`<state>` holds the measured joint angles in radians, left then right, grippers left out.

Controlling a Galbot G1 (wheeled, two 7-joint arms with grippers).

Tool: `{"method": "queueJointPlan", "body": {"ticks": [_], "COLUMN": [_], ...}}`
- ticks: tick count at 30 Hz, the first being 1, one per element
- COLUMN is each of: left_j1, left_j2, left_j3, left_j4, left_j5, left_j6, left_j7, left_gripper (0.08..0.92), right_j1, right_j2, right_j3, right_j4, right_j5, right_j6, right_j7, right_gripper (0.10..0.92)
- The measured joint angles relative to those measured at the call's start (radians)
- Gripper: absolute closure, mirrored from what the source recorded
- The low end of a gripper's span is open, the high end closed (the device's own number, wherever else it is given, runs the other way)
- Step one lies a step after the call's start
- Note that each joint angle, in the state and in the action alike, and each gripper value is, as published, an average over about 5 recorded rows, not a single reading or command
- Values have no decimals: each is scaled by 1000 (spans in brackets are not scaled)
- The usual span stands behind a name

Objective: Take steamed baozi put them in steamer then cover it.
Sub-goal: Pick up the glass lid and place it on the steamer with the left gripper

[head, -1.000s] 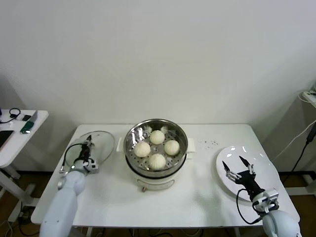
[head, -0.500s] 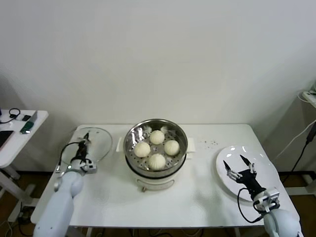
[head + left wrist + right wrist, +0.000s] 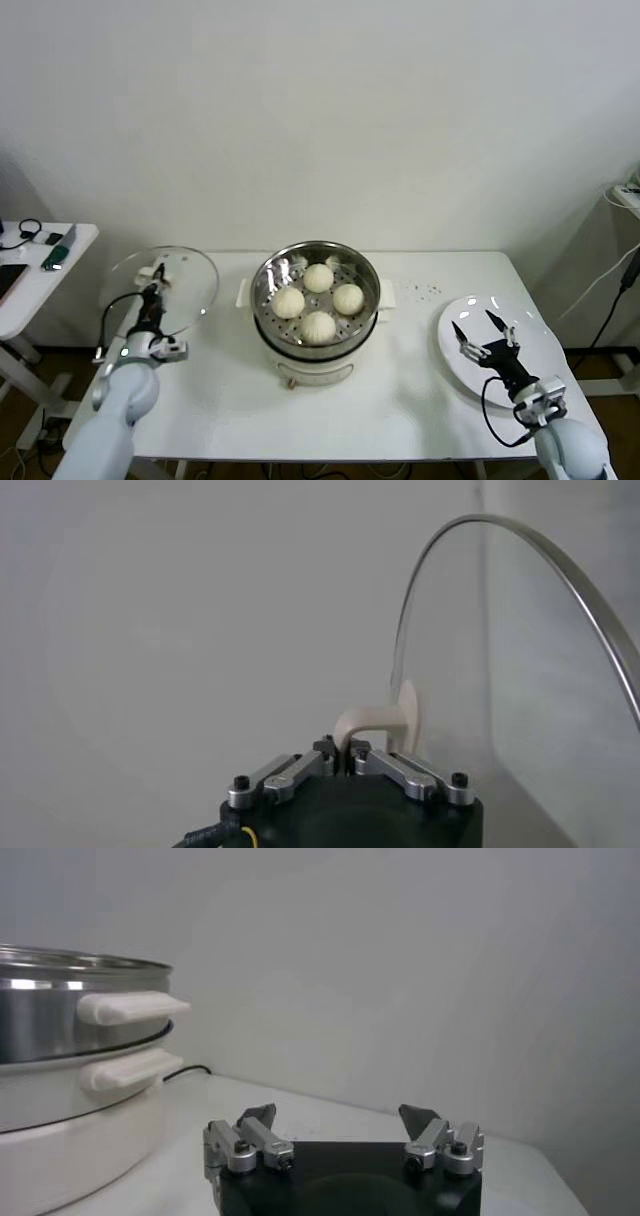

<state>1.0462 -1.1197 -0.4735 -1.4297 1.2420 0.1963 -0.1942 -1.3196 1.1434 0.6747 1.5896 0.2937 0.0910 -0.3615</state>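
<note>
Four cream-white baozi (image 3: 318, 299) sit on the perforated tray inside the shiny steel steamer (image 3: 368, 270) at the table's middle; its side shows in the right wrist view (image 3: 60, 1038). My left gripper (image 3: 155, 288) is shut on the cream handle (image 3: 372, 720) of the clear glass cover (image 3: 190, 278), holding it lifted and tilted above the table's left end. The cover's metal rim (image 3: 560, 575) arcs across the left wrist view. My right gripper (image 3: 478, 333) is open and empty over the white plate (image 3: 545, 345); it also shows in the right wrist view (image 3: 338, 1116).
A white side table (image 3: 25, 285) with small items stands at the far left. Cables (image 3: 610, 290) hang at the right edge. The white table (image 3: 410, 400) extends around the steamer.
My left gripper has lifted the cover off the table and drawn it up and to the left. The right arm has stayed still.
</note>
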Motion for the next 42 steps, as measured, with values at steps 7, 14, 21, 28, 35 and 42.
{"method": "queueJointPlan", "body": {"ticks": [7,14,21,28,35,42], "left_j1": [111,216,268,273,222,126], "left_j2": [30,71,101,77,1,-83], "left_j3": [-6,7,46,132,250,370], "left_j4": [-195,-390,-549,-621,-621,-579], "left_j5": [-17,-29,-45,-18,68,138], "left_j6": [93,207,316,399,456,508], "left_j7": [9,22,50,99,170,245], "left_gripper": [845,845,845,845,845,845], "right_j1": [6,17,33,55,75,75], "right_j2": [-12,-18,-14,4,23,29], "right_j3": [-5,-16,-30,-45,-49,-34], "right_j4": [-16,-31,-49,-73,-101,-120], "right_j5": [2,3,-6,-24,-43,-55], "right_j6": [7,13,18,26,35,47], "right_j7": [-4,-1,12,16,16,13], "right_gripper": [203,203,203,203,203,203]}}
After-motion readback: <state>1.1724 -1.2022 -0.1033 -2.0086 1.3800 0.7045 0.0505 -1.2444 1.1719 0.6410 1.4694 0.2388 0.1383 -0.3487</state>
